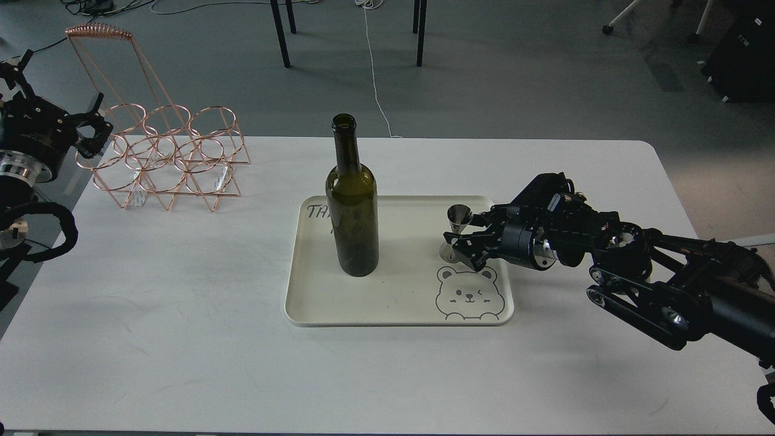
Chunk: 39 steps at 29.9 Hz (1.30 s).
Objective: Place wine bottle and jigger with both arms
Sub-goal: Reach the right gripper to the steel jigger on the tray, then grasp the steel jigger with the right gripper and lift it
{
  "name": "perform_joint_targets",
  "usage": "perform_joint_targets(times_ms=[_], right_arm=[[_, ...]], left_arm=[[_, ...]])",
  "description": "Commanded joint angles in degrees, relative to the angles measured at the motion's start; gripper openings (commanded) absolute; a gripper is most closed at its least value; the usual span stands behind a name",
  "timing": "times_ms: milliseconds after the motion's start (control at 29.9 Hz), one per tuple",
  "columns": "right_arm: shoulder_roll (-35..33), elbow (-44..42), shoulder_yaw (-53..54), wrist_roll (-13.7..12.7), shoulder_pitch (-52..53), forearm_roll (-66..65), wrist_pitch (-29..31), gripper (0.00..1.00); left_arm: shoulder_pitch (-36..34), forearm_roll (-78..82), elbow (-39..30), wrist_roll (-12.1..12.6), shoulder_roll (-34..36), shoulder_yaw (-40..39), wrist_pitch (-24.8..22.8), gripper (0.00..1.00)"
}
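The wine bottle (352, 206) stands upright on the left half of a cream tray (293, 303). The jigger (459, 215) stands upright at the tray's right side, above a printed bear face. My right gripper (463, 238) reaches in from the right with its jaws spread. One finger lies behind the jigger's waist and one in front of its lower cone, which it partly hides. I cannot tell whether the fingers touch it. My left gripper (92, 129) is at the far left edge, open and empty, beside the copper rack and far from the bottle.
A copper wire bottle rack (169, 157) with a tall handle stands at the table's back left. The white table (181, 339) ends close behind the rack and the tray. Chair legs and cables are on the floor beyond.
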Motion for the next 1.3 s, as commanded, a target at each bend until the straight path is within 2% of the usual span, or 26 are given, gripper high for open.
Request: perform_joint_targets(times_ms=[0,200,301,735,1036,1269], right_arm=[[0.5,-0.4,0.0,-0.4,0.1,0.0,0.0,0.28],[0.6,-1.2,0.0,-0.5,0.5,0.0,0.0,0.07],[0.6,-1.2,0.0,-0.5,0.4,0.0,-0.2,0.02],[-0.5,1.2,0.5,-0.5,0.6,0.0,-1.4,0.01],[-8.9,4.3,7.9,-0.7,-1.3,0.3,-8.5,0.01],[-16.6,6.8,16.8,-1.0,-12.1,0.9,-16.9,0.01]], left_arm=[[0.0,0.0,0.0,0.0,0.1,0.0,0.0,0.98],[0.0,0.1,0.3,0.0,0.1,0.1,0.0,0.98],[0.0,0.1,0.3,0.0,0.2,0.2,0.0,0.98],[-0.1,0.1,0.3,0.1,0.3,0.0,0.0,0.98],[-0.3,0.3,-0.1,0.4,0.6,0.2,0.0,0.98],[-0.3,0.3,-0.2,0.8,2.2,0.9,0.0,0.98]])
